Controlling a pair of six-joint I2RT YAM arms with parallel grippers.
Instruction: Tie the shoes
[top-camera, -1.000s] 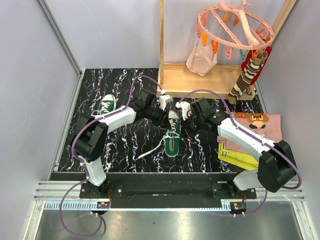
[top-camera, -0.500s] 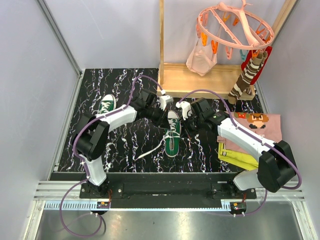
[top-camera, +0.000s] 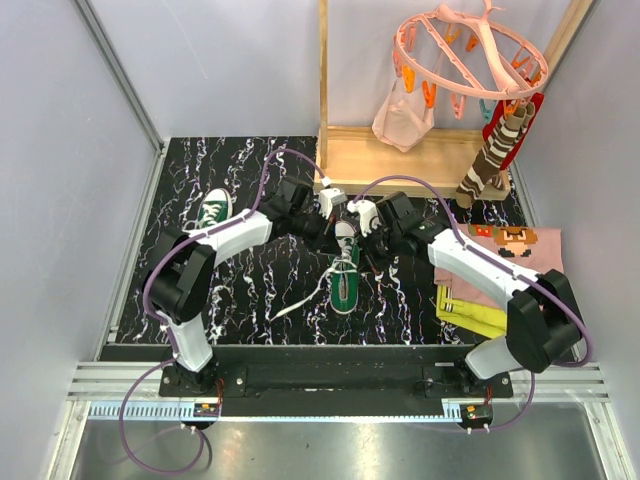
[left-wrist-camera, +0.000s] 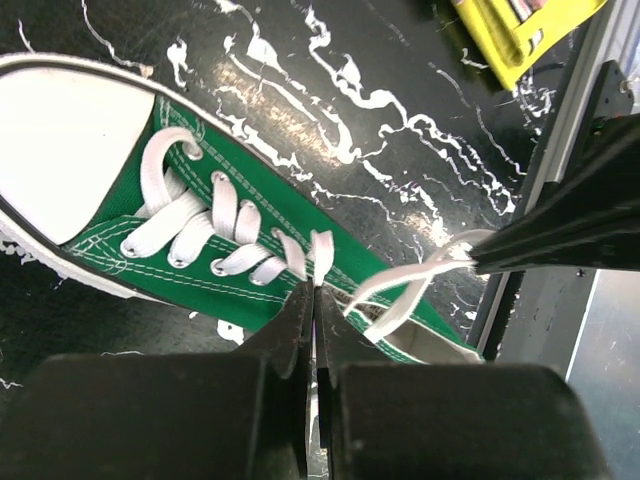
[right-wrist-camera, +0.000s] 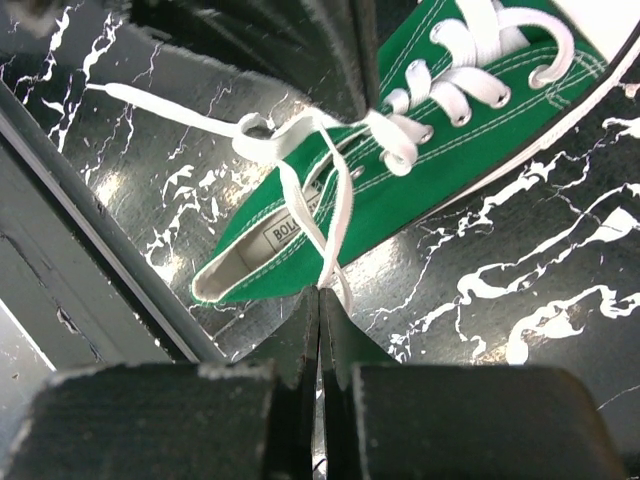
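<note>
My left claw (left-wrist-camera: 313, 297) and right claw (right-wrist-camera: 320, 295) are each pinched shut on lace (left-wrist-camera: 320, 255) of the shoe (top-camera: 344, 285). I should pull slowly toward 9 and 3 o'clock, without lifting it.

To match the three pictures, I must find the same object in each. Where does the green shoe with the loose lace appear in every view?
Top external: the green shoe lies near the centre, lengthwise.
Left wrist: it runs from the upper left, toe cap first, to the lower centre.
Right wrist: it runs from the upper right down to the centre left.
Shared landmark: its white lace.
</note>
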